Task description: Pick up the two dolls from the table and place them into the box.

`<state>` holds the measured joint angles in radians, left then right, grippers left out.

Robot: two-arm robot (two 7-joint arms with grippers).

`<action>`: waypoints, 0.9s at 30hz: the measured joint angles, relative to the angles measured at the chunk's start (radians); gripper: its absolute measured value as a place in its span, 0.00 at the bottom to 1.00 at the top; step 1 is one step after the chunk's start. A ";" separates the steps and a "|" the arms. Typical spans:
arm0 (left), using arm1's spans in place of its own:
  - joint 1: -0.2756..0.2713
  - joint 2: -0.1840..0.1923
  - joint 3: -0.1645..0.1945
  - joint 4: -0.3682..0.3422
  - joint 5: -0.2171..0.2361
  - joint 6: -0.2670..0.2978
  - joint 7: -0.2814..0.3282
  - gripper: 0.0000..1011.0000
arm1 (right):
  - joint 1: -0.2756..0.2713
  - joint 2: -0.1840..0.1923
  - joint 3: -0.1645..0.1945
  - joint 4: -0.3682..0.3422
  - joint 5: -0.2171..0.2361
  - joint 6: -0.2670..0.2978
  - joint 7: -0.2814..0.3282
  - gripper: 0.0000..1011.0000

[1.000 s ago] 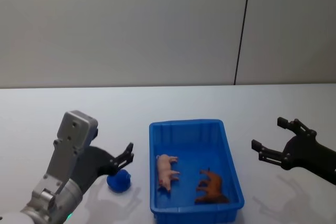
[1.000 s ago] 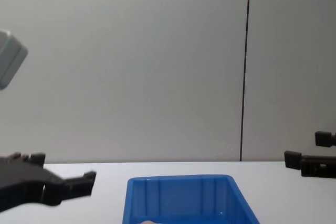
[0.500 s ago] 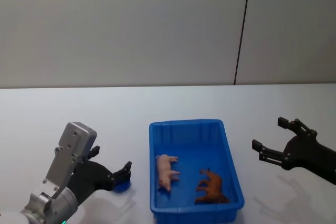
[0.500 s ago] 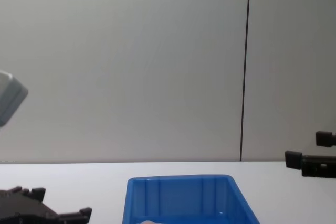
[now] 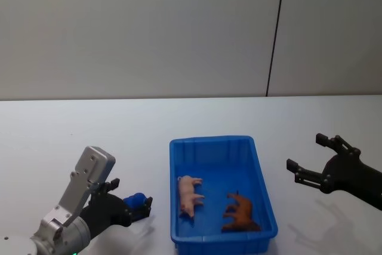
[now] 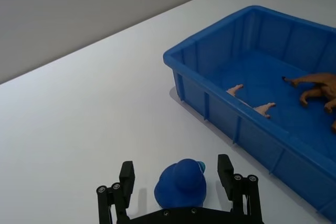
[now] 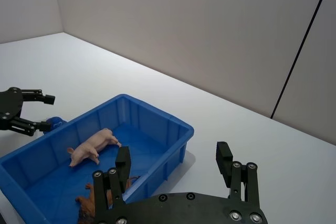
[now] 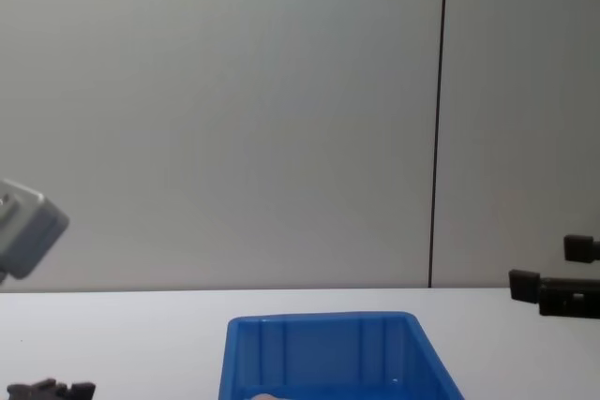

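Note:
A dark blue rounded doll (image 6: 181, 184) rests on the white table (image 5: 89, 129), left of the blue box (image 5: 260, 178). My left gripper (image 6: 176, 174) is low over it and open, one finger on each side, with gaps to the doll. In the head view the blue doll (image 5: 136, 198) shows between the left gripper (image 5: 131, 196) fingers. The pale pink doll (image 5: 190, 194) lies inside the box on its left side. My right gripper (image 5: 304, 150) hovers open and empty, right of the box.
A brown toy animal (image 5: 240, 212) lies in the box beside the pink doll. The chest view has the box's far wall (image 8: 323, 344) and my right gripper (image 8: 541, 264) at its right edge. A grey wall stands behind the table.
My left gripper has come down and back toward me, from above the blue doll to straddling it near the table. The right arm has not moved.

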<state>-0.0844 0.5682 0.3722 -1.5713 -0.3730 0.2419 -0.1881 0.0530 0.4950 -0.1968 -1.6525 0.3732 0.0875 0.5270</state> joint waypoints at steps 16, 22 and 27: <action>-0.057 -0.035 0.008 0.115 0.052 0.001 -0.115 0.99 | 0.000 0.000 0.000 0.000 0.000 0.000 0.000 0.99; -0.074 -0.045 0.012 0.145 0.075 0.004 -0.149 0.89 | 0.000 0.000 0.000 0.000 0.000 0.000 0.000 0.99; -0.084 -0.050 0.015 0.163 0.093 0.006 -0.171 0.77 | 0.000 0.000 0.000 0.000 0.000 0.000 0.000 0.99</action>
<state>-0.1687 0.5180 0.3867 -1.4083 -0.2804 0.2480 -0.3593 0.0531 0.4950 -0.1968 -1.6525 0.3731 0.0877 0.5270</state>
